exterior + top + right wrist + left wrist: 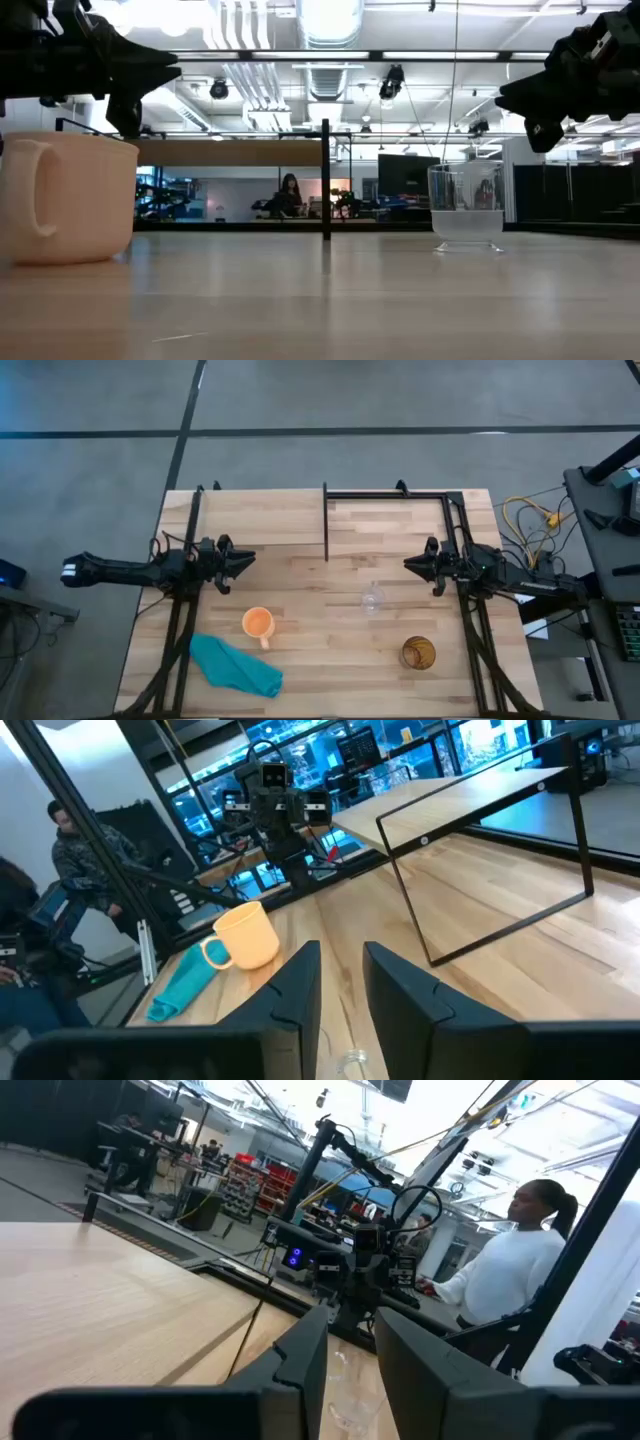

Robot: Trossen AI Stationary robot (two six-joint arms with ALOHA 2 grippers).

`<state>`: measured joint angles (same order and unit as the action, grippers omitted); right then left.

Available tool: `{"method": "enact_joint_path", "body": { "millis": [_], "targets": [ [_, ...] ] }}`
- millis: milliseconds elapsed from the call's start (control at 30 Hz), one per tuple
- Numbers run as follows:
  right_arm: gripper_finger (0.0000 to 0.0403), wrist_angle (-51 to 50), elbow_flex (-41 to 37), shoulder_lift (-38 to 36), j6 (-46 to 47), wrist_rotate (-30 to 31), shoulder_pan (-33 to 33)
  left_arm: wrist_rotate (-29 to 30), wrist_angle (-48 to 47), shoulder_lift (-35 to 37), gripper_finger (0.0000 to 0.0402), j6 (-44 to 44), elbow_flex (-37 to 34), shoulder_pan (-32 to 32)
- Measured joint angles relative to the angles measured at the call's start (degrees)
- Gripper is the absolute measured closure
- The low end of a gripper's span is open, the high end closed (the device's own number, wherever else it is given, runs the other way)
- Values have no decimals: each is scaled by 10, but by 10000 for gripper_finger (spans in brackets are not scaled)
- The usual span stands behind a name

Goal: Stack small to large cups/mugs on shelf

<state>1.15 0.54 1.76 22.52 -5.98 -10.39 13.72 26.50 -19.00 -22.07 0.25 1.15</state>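
Note:
The orange mug (258,623) stands upright on its base left of centre, handle toward the near edge; it also shows in the low view (65,200) and the right wrist view (245,935). The tiny clear glass cup (373,600) (467,205) stands on its base near the middle. The amber tumbler (418,653) stands near the right front. The pale shelf board (390,520) (480,795) sits raised on thin black rods at the far side. My left gripper (245,560) (350,1365) and right gripper (410,563) (342,995) hover above the table, facing each other, each open by a narrow gap.
A teal cloth (235,665) lies crumpled at the near left, beside the mug. Black frame rods (326,520) stand upright at the shelf's left end. People (510,1270) show in the room beyond the table. Cables (530,525) lie off the right edge.

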Motion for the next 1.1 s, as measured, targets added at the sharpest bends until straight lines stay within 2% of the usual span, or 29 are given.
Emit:
{"method": "enact_joint_path", "body": {
  "millis": [1100],
  "targets": [
    [331, 0, 0, 0, 0, 0, 0, 0, 0, 0, 327, 0, 0, 0]
  ]
}}
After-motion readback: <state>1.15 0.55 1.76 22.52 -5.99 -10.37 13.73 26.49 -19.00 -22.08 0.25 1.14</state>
